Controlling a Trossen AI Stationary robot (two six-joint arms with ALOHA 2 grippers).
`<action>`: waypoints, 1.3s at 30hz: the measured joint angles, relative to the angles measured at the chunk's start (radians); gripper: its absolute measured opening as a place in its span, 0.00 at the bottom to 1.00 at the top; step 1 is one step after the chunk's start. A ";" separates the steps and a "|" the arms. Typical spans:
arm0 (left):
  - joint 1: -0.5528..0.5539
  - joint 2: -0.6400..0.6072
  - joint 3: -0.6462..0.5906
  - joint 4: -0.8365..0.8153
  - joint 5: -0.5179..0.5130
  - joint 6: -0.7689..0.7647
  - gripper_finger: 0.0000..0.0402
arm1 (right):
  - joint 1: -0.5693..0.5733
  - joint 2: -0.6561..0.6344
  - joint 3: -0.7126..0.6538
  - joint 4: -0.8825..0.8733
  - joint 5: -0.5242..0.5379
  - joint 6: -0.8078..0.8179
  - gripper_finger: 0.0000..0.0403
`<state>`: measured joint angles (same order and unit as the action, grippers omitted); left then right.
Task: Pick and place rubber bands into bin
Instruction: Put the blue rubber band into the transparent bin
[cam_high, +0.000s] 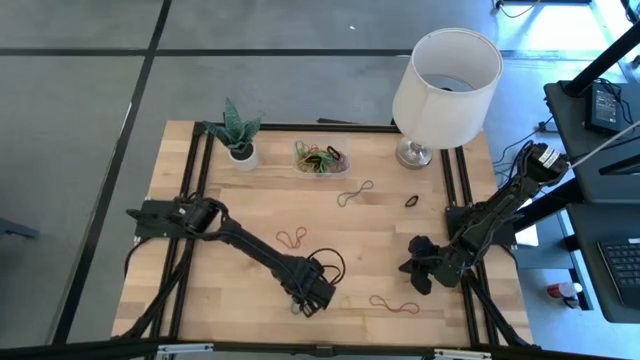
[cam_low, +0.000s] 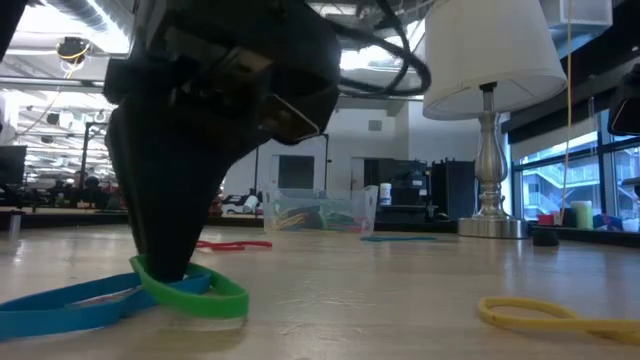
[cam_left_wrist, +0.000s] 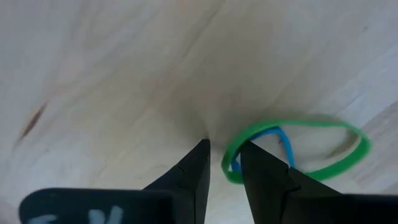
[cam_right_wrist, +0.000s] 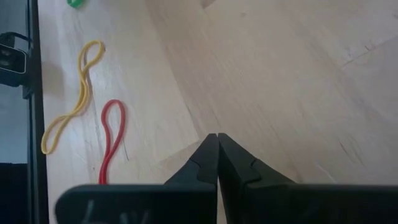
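My left gripper (cam_high: 312, 298) stands near the table's near edge, pointing down at a green rubber band (cam_left_wrist: 329, 167) that lies over a blue one (cam_left_wrist: 283, 140). Its fingers are a little open, astride the green band's end. The low view shows this gripper (cam_low: 165, 270) with its tips at the green band (cam_low: 200, 295). My right gripper (cam_high: 420, 272) is shut and hovers over bare wood at the right. The clear bin (cam_high: 297, 158) sits at the far middle with several bands in it. Loose bands lie on the table: red (cam_high: 292, 238), blue (cam_high: 355, 193), black (cam_high: 412, 201), and a red and yellow pair (cam_high: 395, 305). My left gripper comes from above, pointing down. One finger (cam_left_wrist: 261, 171) stands inside the green band's loop and the other (cam_left_wrist: 196, 171) outside it, with the loop's end (cam_left_wrist: 229, 167) between them. The inner finger lies against the band. The band rests flat on the table.
A white-shaded lamp (cam_high: 445, 75) stands at the far right corner, and a small white plant pot (cam_high: 243, 155) is left of the bin. In the right wrist view a yellow band (cam_right_wrist: 68, 106) and a red band (cam_right_wrist: 112, 140) lie ahead of the shut fingers.
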<state>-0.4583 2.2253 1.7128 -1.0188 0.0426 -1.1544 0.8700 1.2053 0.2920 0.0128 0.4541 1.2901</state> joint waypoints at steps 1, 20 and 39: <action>-0.001 0.002 0.000 -0.001 -0.007 0.001 0.21 | 0.000 0.000 0.000 0.000 0.000 0.001 0.01; 0.010 0.012 0.119 -0.112 -0.026 0.058 0.01 | 0.000 0.000 0.000 0.002 0.000 0.013 0.01; 0.137 0.010 0.222 -0.232 -0.073 0.321 0.01 | 0.000 0.000 0.000 0.003 0.000 0.015 0.01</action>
<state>-0.3211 2.2356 1.9347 -1.2505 -0.0306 -0.8330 0.8700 1.2057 0.2920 0.0162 0.4538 1.3055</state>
